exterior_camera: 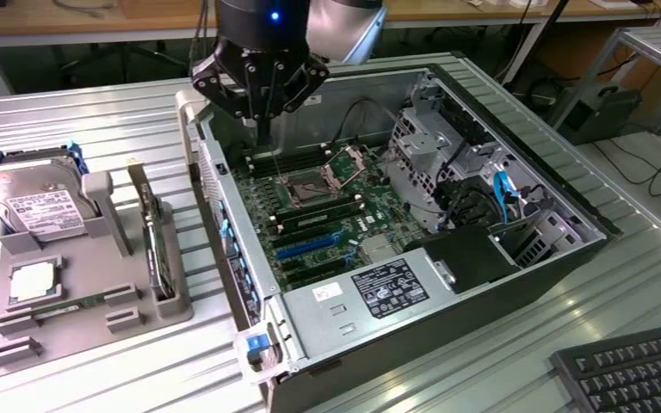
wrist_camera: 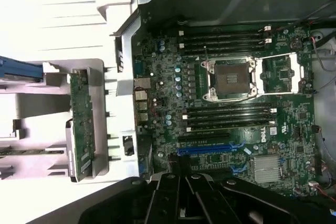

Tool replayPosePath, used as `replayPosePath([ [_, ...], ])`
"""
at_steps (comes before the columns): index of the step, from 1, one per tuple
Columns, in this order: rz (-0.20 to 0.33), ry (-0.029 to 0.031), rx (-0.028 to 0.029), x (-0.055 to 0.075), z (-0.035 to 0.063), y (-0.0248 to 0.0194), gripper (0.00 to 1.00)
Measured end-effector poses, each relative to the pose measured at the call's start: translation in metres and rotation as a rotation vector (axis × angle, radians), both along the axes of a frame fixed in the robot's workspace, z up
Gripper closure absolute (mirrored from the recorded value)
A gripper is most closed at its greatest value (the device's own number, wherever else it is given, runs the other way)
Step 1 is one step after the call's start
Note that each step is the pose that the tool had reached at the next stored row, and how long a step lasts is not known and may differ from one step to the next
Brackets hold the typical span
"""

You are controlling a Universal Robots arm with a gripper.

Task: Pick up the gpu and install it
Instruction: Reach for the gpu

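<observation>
Exterior view: gripper [exterior_camera: 264,129], clenched on nothing, above the open computer case [exterior_camera: 336,344]; gpu [exterior_camera: 156,237] stands on edge in the grey holder [exterior_camera: 135,314] alongside.
Wrist view: gpu [wrist_camera: 80,124] seemingly light, stiff, fragile; grasp by its long bare edges.

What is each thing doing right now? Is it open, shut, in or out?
gripper: shut, holding nothing.
gpu: standing on edge in the grey holder, not picked up.
computer case: side open.
processor socket: lid up, empty.
hard drive: sitting in the grey holder.
</observation>
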State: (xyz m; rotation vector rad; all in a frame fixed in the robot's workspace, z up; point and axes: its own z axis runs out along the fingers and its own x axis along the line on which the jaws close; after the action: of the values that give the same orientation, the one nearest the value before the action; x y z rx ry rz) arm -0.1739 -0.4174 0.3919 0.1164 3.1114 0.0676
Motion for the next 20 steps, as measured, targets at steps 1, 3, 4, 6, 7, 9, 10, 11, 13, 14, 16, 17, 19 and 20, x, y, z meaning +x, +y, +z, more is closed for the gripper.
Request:
replayPosePath([
  [1,0.000,-0.0001,0.0000,-0.006,-0.0007,-0.0016,0.89],
  [3,0.000,0.0000,-0.0002,-0.013,-0.0014,-0.0034,0.89],
  [4,0.000,0.0000,-0.0004,-0.017,-0.0020,-0.0044,0.89],
  [6,0.000,-0.0001,-0.0005,-0.024,-0.0034,-0.0060,0.89],
  [7,0.000,-0.0001,-0.0006,-0.027,-0.0041,-0.0066,0.89],
  [9,0.000,0.0000,-0.0008,-0.035,-0.0055,-0.0075,0.89],
  [10,0.000,0.0000,-0.0009,-0.039,-0.0065,-0.0079,0.89],
  [11,0.000,-0.0001,-0.0013,-0.044,-0.0074,-0.0081,0.89],
  [13,0.000,-0.0001,-0.0023,-0.053,-0.0090,-0.0083,0.89],
  [14,0.000,0.0000,-0.0031,-0.061,-0.0104,-0.0084,0.89],
  [16,0.000,-0.0001,-0.0043,-0.070,-0.0123,-0.0086,0.89],
  [17,0.000,-0.0002,-0.0046,-0.075,-0.0134,-0.0086,0.89],
  [19,0.000,0.0000,-0.0048,-0.083,-0.0159,-0.0085,0.89],
  [20,0.000,-0.0001,-0.0048,-0.088,-0.0175,-0.0086,0.89],
])
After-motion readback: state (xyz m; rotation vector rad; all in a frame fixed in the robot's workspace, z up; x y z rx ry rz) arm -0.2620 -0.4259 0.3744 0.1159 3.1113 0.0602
